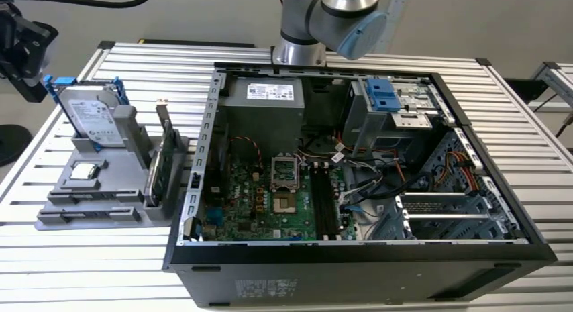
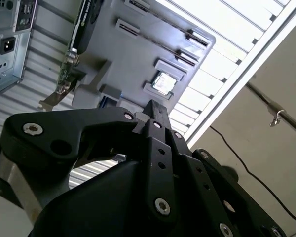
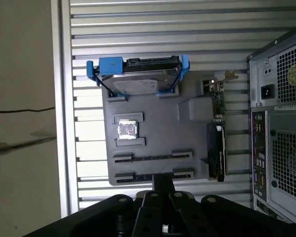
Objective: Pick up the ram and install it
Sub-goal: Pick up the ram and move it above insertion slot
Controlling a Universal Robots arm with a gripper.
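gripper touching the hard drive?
Apart. In the first wrist view the gripper hangs high above the gray holder, its tip clear of the hard drive.

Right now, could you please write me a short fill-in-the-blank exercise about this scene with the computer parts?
1. The hard drive sits in a ___ frame.
2. The gray holder stands on the exterior view's ___ of the computer case.
3. The motherboard lies ___ the case.
4. The claw hangs near the holder, ___ the case.
Missing words: blue, left, inside, outside.
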